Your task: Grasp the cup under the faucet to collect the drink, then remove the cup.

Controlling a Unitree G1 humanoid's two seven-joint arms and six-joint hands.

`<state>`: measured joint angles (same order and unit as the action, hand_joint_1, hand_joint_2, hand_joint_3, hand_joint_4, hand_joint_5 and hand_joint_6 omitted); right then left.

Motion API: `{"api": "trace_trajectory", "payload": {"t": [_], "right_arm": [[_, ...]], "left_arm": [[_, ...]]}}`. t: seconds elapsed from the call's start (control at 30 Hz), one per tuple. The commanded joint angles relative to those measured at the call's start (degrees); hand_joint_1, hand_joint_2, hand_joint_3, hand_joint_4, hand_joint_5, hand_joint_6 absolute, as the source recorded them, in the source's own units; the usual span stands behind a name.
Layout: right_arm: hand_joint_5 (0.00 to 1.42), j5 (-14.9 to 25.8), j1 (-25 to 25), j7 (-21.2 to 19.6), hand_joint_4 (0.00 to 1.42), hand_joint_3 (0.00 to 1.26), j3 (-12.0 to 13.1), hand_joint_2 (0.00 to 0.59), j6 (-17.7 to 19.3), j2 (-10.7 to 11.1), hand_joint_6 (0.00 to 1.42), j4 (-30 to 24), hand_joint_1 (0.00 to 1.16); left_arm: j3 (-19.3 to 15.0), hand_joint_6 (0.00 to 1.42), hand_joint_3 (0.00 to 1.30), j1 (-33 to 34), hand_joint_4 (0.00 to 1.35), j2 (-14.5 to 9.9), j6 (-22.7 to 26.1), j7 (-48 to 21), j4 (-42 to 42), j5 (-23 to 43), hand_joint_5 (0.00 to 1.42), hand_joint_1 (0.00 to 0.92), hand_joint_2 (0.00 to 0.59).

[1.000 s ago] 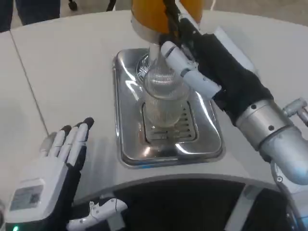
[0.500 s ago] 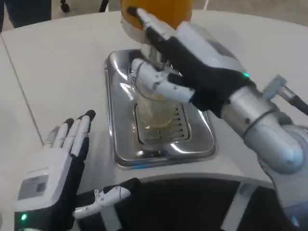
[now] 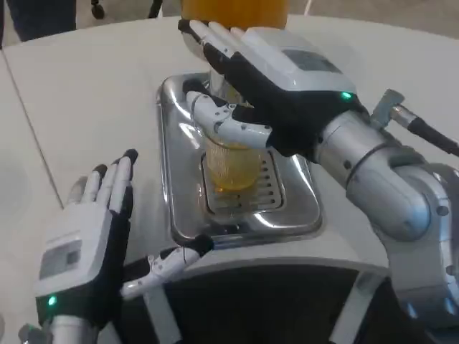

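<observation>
From my remote station I see the right hand (image 3: 276, 86) reaching in over the clear ribbed plastic cup (image 3: 233, 161), which stands on the slotted grate of the shiny steel drip tray (image 3: 247, 215), directly beneath the orange-filled drink dispenser (image 3: 233, 11) at the top of the frame. The right hand's fingers (image 3: 229, 122) stretch out flat above the cup, up by the dispenser. Amber drink fills roughly the lower half of the cup. My left hand (image 3: 82, 251) waits over the white worktop (image 3: 93, 100) well left of the tray, fingers spread and holding nothing. I judge the cup to be thin-walled and light, likely to flex if squeezed hard, while its ribs should give some purchase against slipping. With liquid inside it is now heavier and prone to slosh, so I would take it around the middle of the wall, below the rim, and lift it level and slowly.
</observation>
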<state>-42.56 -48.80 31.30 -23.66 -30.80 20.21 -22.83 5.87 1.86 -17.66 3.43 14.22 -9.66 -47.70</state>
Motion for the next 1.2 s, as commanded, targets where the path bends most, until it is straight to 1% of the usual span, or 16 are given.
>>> {"api": "trace_trajectory", "payload": {"t": [0.03, 0.13, 0.27, 0.47, 0.57, 0.67, 0.77, 0.9, 0.97, 1.0, 1.03, 1.07, 1.1, 1.17, 1.2], "right_arm": [[0.0, -0.42, 0.76, 2.27, 0.0, 0.03, -0.8, 0.584, 0.36, -1.03, 0.05, -0.65, 0.04], [0.0, -0.93, 1.22, 2.35, 0.0, 0.03, -0.42, 0.586, -0.08, -1.76, 0.05, -0.91, 0.04], [0.0, -1.7, 2.52, 1.59, 0.0, 0.03, 0.01, 0.585, 0.65, -2.31, 0.05, -1.93, 0.04], [0.0, -2.87, 3.98, 2.06, 0.0, 0.03, 0.24, 0.586, 0.07, -2.77, 0.05, -2.97, 0.05], [0.0, -3.62, 5.04, 2.29, 0.0, 0.03, 0.37, 0.586, -0.01, -2.77, 0.05, -3.7, 0.05], [0.0, -4.27, 5.33, 3.25, 0.0, 0.04, 0.06, 0.586, 0.69, -2.03, 0.05, -3.51, 0.06], [0.0, -4.56, 6.3, 2.96, 0.0, 0.04, 0.72, 0.586, 0.83, -2.19, 0.05, -4.27, 0.06], [0.0, -6.64, 8.82, 0.4, 0.0, 0.04, 1.89, 0.586, 0.42, -3.06, 0.05, -6.84, 0.07], [0.0, -7.23, 10.28, -0.84, 0.0, 0.04, 2.77, 0.586, 0.13, -3.79, 0.05, -7.63, 0.13], [0.0, -7.29, 12.02, -3.05, 0.0, 0.03, 3.71, 0.586, 0.34, -4.75, 0.05, -8.84, 0.14], [0.0, -8.0, 14.47, -6.55, 0.0, 0.02, 4.49, 0.586, 0.95, -6.01, 0.03, -10.42, 0.17], [0.0, -8.92, 16.23, -8.89, 0.0, 0.02, 4.92, 0.586, 1.12, -6.85, 0.03, -11.5, 0.17], [0.0, -9.7, 17.47, -10.46, 0.0, 0.02, 5.2, 0.586, 1.41, -7.52, 0.03, -12.12, 0.18], [0.0, -11.17, 20.14, -13.59, 0.0, 0.02, 5.86, 0.586, 1.24, -9.23, 0.03, -12.93, 0.23], [0.0, -11.51, 21.52, -15.7, 0.0, 0.01, 6.3, 0.586, 1.3, -10.41, 0.02, -13.38, 0.25]], "left_arm": [[1.13, 0.0, 0.0, 1.6, 0.0, 1.04, 1.13, 1.21, 1.86, -0.79, 0.0, 0.061, 0.049], [1.5, 0.0, 0.0, 2.63, 0.0, 1.25, 1.53, 1.65, 2.55, -0.88, 0.0, 0.083, 0.053], [2.11, 0.0, 0.0, 4.82, 0.0, 1.57, 1.84, 2.04, 4.44, -0.43, 0.0, 0.13, 0.055], [3.09, 0.0, 0.0, 7.87, 0.0, 2.34, 1.59, 2.64, 6.95, 0.2, 0.0, 0.141, 0.055], [3.51, 0.0, 0.0, 8.96, 0.0, 2.75, 1.55, 2.9, 7.78, 0.17, 0.0, 0.145, 0.054], [3.93, 0.01, 0.0, 10.13, 0.0, 3.22, 1.37, 3.01, 8.52, 0.44, 0.0, 0.148, 0.054], [4.45, 0.01, 0.0, 10.87, 0.0, 3.49, 1.04, 3.05, 8.65, 0.64, 0.0, 0.149, 0.054], [5.02, 0.01, 0.0, 10.93, 0.0, 3.7, 1.05, 3.04, 8.03, 0.72, 0.0, 0.151, 0.054], [5.39, 0.01, 0.0, 10.61, 0.0, 3.8, 1.07, 2.9, 7.52, 0.69, 0.0, 0.151, 0.054], [5.5, 0.01, 0.0, 10.5, 0.0, 3.82, 1.08, 2.85, 7.37, 0.71, 0.0, 0.151, 0.054], [5.6, 0.01, 0.0, 10.38, 0.0, 3.83, 1.09, 2.78, 7.22, 0.71, 0.0, 0.151, 0.054], [5.68, 0.01, 0.0, 10.19, 0.0, 3.8, 1.04, 2.74, 7.02, 0.7, 0.0, 0.151, 0.054], [5.76, 0.01, 0.0, 10.04, 0.0, 3.76, 0.99, 2.68, 6.85, 0.73, 0.0, 0.151, 0.054], [5.87, 0.01, 0.0, 9.85, 0.0, 3.68, 0.88, 2.59, 6.6, 0.83, 0.0, 0.151, 0.054], [5.92, 0.01, 0.0, 9.82, 0.0, 3.64, 0.87, 2.58, 6.53, 0.87, 0.0, 0.151, 0.054]]}}
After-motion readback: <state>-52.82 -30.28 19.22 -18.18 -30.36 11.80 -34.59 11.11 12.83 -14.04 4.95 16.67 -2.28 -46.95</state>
